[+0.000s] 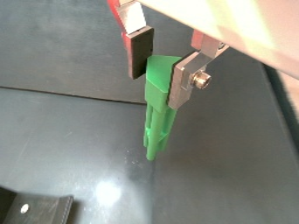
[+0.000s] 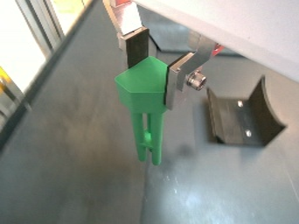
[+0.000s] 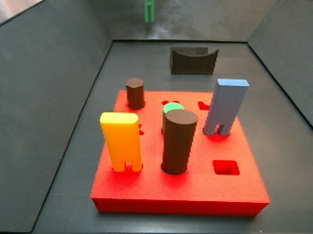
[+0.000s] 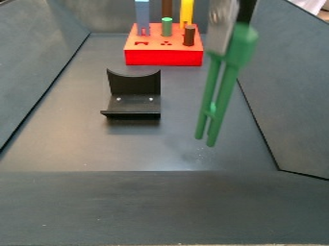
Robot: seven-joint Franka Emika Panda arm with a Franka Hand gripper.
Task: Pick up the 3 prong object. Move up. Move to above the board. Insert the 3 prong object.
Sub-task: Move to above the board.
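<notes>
My gripper (image 1: pixel 158 86) is shut on the top of the 3 prong object (image 1: pixel 156 122), a tall, slim green block with its prongs pointing down. It hangs in the air above the dark floor in both wrist views (image 2: pixel 142 109). In a side view the gripper (image 4: pixel 229 14) holds the block (image 4: pixel 218 82) well in front of the board (image 4: pixel 164 50), to its right. In a side view the board (image 3: pixel 184 187) lies near, and only a green strip of the block (image 3: pixel 148 9) shows at the far end.
The board carries an orange-yellow pronged block (image 3: pixel 121 142), a light-blue pronged block (image 3: pixel 228 107), two dark cylinders (image 3: pixel 178 142) and a green round piece (image 3: pixel 174 107). The fixture (image 4: pixel 131 94) stands between the board and the gripper. Grey walls enclose the floor.
</notes>
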